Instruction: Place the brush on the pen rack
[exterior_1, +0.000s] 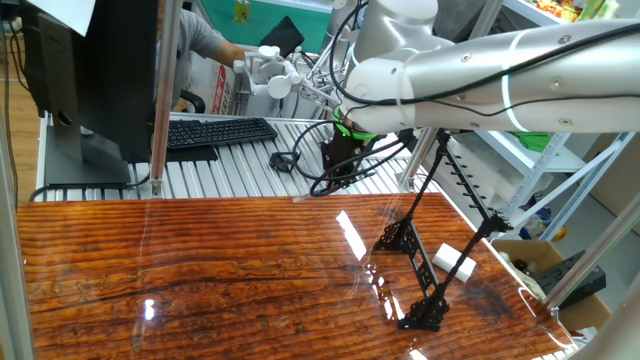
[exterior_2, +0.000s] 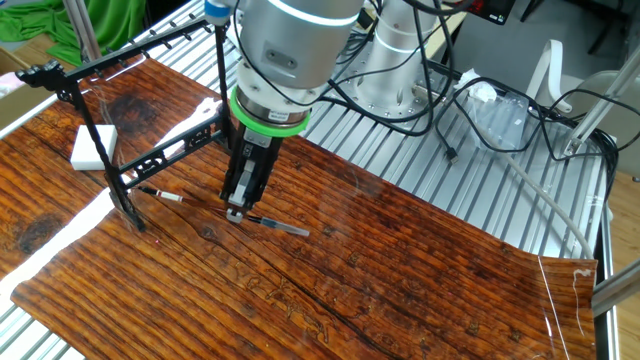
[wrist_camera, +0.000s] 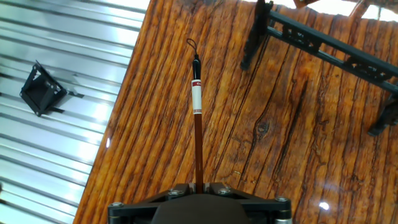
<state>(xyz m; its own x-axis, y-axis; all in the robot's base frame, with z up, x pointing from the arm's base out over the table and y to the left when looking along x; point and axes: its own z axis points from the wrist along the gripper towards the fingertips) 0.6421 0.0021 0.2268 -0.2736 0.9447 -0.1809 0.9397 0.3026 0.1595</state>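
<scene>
Lying between the shut jaws, brush (wrist_camera: 198, 130) held above table (exterior_2: 420, 260).

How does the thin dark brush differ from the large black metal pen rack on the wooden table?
The thin dark brush is one slim straight stick with a pale band; the large black metal pen rack is a far wider frame of rods on lattice feet. The brush sits between the shut gripper's fingers; the rack stands free. Both are dark.
</scene>
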